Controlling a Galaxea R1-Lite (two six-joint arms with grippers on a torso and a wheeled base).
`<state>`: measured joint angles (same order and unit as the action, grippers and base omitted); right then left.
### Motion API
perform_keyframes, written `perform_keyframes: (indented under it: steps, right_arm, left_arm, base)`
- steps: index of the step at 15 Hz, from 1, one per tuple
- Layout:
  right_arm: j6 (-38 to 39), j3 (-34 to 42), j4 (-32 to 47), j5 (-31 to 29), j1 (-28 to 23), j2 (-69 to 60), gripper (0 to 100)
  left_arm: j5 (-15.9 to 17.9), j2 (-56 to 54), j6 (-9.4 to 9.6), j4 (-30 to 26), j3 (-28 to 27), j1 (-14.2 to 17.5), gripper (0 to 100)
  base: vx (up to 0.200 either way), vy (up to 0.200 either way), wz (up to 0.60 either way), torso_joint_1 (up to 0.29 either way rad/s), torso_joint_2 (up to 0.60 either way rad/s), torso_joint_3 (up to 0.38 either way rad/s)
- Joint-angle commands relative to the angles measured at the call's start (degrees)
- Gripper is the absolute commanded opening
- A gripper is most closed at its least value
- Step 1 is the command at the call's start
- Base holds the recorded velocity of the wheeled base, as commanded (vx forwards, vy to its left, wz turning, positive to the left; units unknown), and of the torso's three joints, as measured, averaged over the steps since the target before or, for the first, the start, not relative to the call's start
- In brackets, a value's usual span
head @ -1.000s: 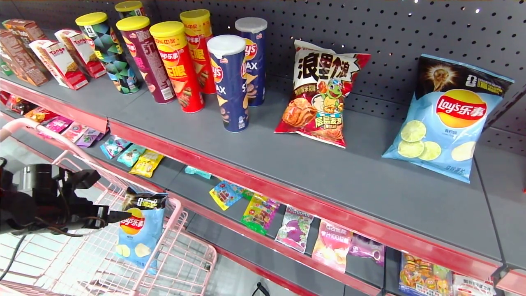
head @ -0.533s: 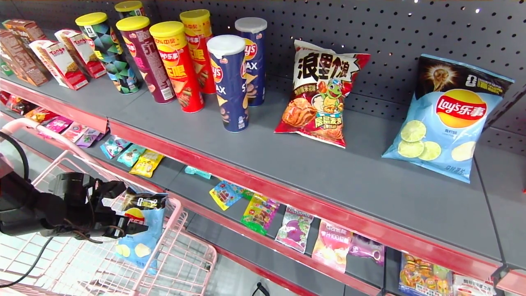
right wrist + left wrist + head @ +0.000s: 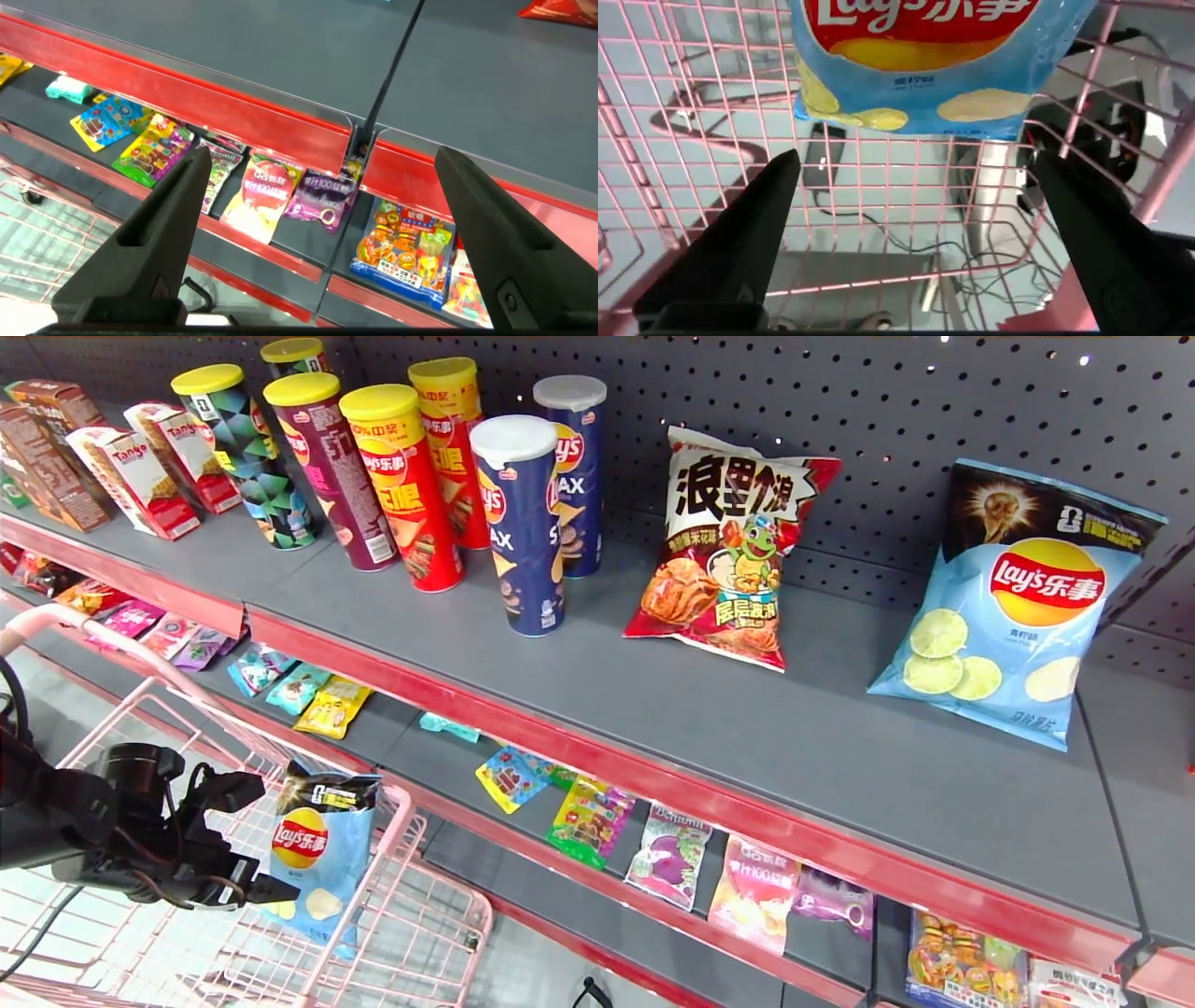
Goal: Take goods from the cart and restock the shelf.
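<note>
A light blue chips bag stands upright in the front corner of the pink wire cart. My left gripper is inside the cart just short of the bag, open, with nothing between its fingers. From the left wrist the bag hangs just beyond the two black fingers, over the cart's mesh floor. A matching chips bag leans on the pegboard at the right of the grey upper shelf. My right gripper is open and empty above the red shelf edge.
A red snack bag and several tall chip cans stand on the upper shelf, with boxes at far left. Small candy packets line the lower shelf. Bare shelf lies in front of the bags.
The left gripper pushed forward against the bag in the cart half a second ago, then drew back and slightly lower. The bag stayed in the cart.
</note>
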<state>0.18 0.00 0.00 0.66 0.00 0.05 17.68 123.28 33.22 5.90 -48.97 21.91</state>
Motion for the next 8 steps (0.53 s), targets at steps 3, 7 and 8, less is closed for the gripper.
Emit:
perform_keyframes:
  steps: [3,7,8]
  right_arm:
    - [-0.01,0.0,0.0,0.04,0.0,0.04,100]
    - [-0.01,0.0,0.0,0.04,0.0,0.04,100]
    - [-0.01,0.0,0.0,0.04,0.0,0.04,100]
  left_arm:
    - [0.08,4.33,2.29,1.92,-2.09,-0.99,100]
    - [0.25,7.76,1.5,5.53,-4.38,-1.52,100]
    - [0.25,8.55,1.32,5.53,-5.17,-2.13,100]
  base:
    - [0.0,0.0,0.0,0.0,0.0,0.0]
    - [0.0,0.0,0.0,0.0,0.0,0.0]
    - [0.0,0.0,0.0,0.0,0.0,0.0]
